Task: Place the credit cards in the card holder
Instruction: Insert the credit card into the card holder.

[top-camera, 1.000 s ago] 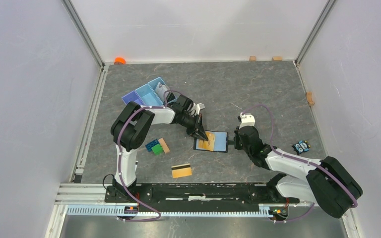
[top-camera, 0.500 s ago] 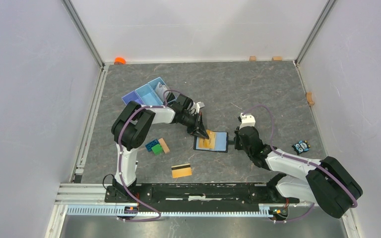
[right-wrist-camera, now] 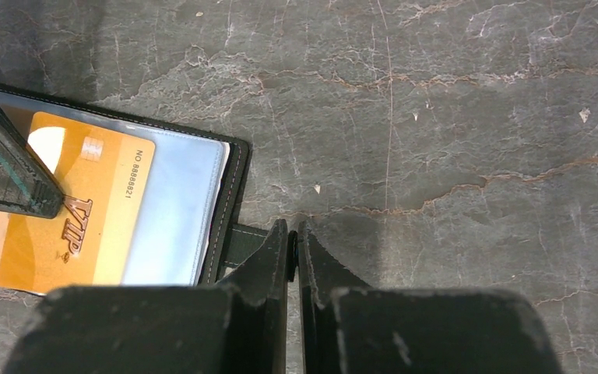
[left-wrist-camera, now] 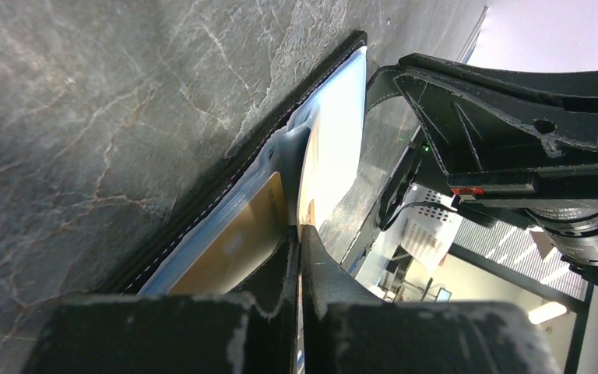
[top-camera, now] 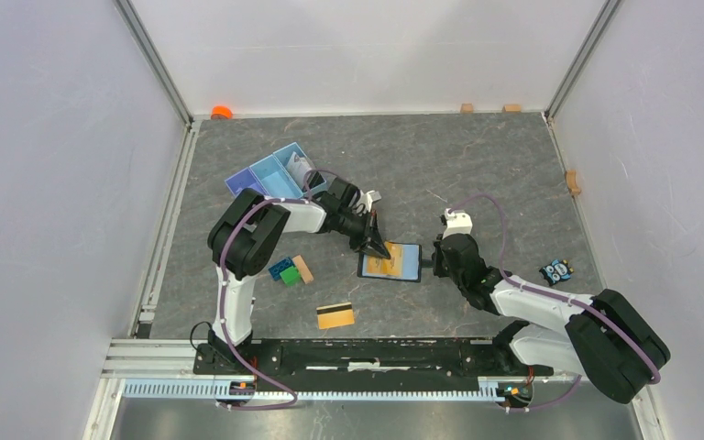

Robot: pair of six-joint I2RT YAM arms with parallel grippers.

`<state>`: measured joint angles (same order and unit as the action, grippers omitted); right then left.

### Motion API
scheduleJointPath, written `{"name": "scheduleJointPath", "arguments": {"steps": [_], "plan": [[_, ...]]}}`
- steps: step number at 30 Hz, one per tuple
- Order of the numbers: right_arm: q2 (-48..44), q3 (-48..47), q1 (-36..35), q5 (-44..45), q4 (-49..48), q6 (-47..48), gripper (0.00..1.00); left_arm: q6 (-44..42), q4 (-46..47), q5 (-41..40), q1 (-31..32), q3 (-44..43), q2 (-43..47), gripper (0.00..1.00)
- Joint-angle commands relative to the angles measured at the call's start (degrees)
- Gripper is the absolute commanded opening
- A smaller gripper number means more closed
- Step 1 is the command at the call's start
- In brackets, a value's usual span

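Observation:
The black card holder point(top-camera: 407, 263) lies open on the table, light blue lining point(right-wrist-camera: 175, 202) facing up. A gold credit card point(right-wrist-camera: 97, 202) marked VIP rests over the lining. My left gripper point(left-wrist-camera: 300, 230) is shut on that card's near edge, and in the left wrist view the card point(left-wrist-camera: 311, 175) runs edge-on from the fingertips into the holder point(left-wrist-camera: 280, 117). My right gripper point(right-wrist-camera: 294, 226) is shut on the holder's snap tab point(right-wrist-camera: 245, 241) at its right side. A second gold credit card point(top-camera: 335, 315) with a dark stripe lies flat nearer the arm bases.
A light blue compartment tray point(top-camera: 270, 174) sits behind the left arm. Green and blue bricks point(top-camera: 285, 271) and a tan wooden block point(top-camera: 303, 269) lie left of the holder. A small patterned toy point(top-camera: 557, 271) is at the right, an orange object point(top-camera: 221, 112) in the back left corner.
My left gripper has edged slightly right and back with the gold card over the holder. The right gripper has held still on the tab.

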<state>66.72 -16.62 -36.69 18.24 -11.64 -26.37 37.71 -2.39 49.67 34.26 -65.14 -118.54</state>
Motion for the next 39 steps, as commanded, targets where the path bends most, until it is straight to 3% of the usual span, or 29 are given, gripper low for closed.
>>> {"name": "scheduleJointPath", "arguments": {"steps": [1, 9, 14, 20, 25, 39], "plan": [[0.1, 0.3, -0.1, -1.1, -1.4, -1.1, 0.03, 2.3, 2.0, -2.6, 0.8, 1.5, -0.4, 0.02], [0.0, 0.5, 0.0, -1.2, -1.7, -1.3, 0.0, 3.1, 2.1, -4.6, 2.0, 0.6, 0.1, 0.05], [-0.7, 0.8, -0.1, 0.1, -1.1, -1.2, 0.0, -2.3, -4.8, -7.8, 2.0, -2.1, 1.6, 0.17], [-1.7, 0.9, -0.1, 2.7, 0.8, -0.7, 0.0, -9.9, -14.5, -10.4, 2.0, -8.2, 4.3, 0.41], [-2.2, 0.8, 0.0, 3.3, 1.5, -0.5, 0.0, -13.6, -19.1, -12.2, 2.0, -10.3, 7.0, 0.49], [-1.4, 0.4, -0.1, 2.5, 1.7, -1.1, 0.0, -12.3, -19.7, -14.2, 5.6, -6.8, 5.2, 0.5]]}}
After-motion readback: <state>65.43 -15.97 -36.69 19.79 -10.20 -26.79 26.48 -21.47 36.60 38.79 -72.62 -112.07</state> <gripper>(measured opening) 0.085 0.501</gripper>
